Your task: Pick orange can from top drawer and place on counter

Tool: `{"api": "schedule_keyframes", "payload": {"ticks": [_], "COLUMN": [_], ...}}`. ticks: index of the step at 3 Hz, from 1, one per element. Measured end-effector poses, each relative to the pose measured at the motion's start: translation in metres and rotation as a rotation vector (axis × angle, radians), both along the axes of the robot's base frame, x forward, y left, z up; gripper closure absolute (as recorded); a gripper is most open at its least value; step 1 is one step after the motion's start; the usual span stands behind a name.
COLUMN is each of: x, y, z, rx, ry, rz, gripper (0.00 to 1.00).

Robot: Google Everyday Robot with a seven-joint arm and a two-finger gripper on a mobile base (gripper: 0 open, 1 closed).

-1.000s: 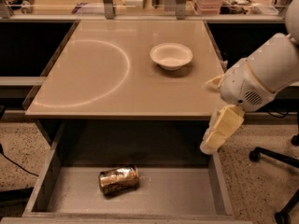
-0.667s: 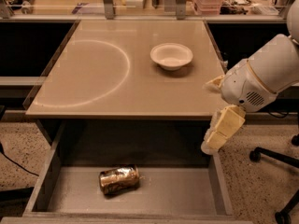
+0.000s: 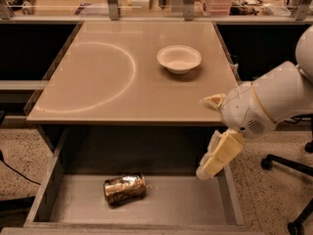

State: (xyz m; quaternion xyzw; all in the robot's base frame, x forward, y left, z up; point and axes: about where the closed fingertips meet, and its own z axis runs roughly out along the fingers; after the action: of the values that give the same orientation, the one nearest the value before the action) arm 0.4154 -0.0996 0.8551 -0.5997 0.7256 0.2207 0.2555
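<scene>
The orange can (image 3: 124, 188) lies on its side on the floor of the open top drawer (image 3: 186, 202), left of centre. The counter (image 3: 132, 77) is the beige tabletop above the drawer, with a faint white circle on its left half. My gripper (image 3: 216, 155) hangs at the end of the white arm (image 3: 266, 104), just below the counter's front right corner and above the drawer's right side. It is to the right of the can and higher than it, and apart from it. It holds nothing that I can see.
A white bowl (image 3: 179, 58) stands on the counter's right half. Dark openings flank the counter on both sides. Office chair legs (image 3: 288, 168) stand on the speckled floor at the right. Clutter sits on the shelf behind the counter.
The gripper has moved a little down and to the left, closer to the drawer's right side. The can and the bowl have not moved.
</scene>
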Motion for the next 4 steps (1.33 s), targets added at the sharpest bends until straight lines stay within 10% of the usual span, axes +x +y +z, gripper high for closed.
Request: {"api": "schedule_keyframes", "payload": {"ticks": [2, 4], "x": [-0.019, -0.02], "y": [0.074, 0.077], "z": [-0.075, -0.075], "rx": [0.267, 0.269], "ry": [0.044, 0.042], "rz": [0.006, 0.009], "gripper": [0.0, 0.0]}}
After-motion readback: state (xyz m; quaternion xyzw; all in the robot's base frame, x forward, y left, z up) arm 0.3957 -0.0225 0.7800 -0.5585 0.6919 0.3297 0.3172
